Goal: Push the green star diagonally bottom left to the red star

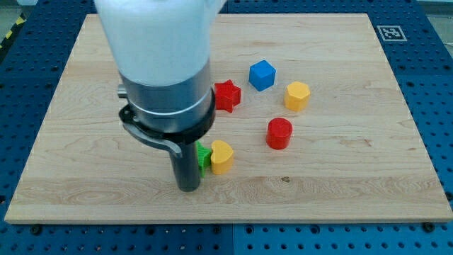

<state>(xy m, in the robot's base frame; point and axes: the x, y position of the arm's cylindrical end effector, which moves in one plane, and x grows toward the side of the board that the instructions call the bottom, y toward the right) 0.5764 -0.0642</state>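
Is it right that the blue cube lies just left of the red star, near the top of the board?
No. The camera view shows the blue cube on the view's right of the red star, not on its left. Both do lie toward the top of the board.

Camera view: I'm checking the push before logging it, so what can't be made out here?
- Green block: partly hidden behind the rod; a good part with star points shows beside the yellow heart, so its full outline can't be seen.
- Red star: its left edge is covered by the arm's body.
- My tip: whether it touches the green block can't be told.
- Board: the part behind the arm is hidden.
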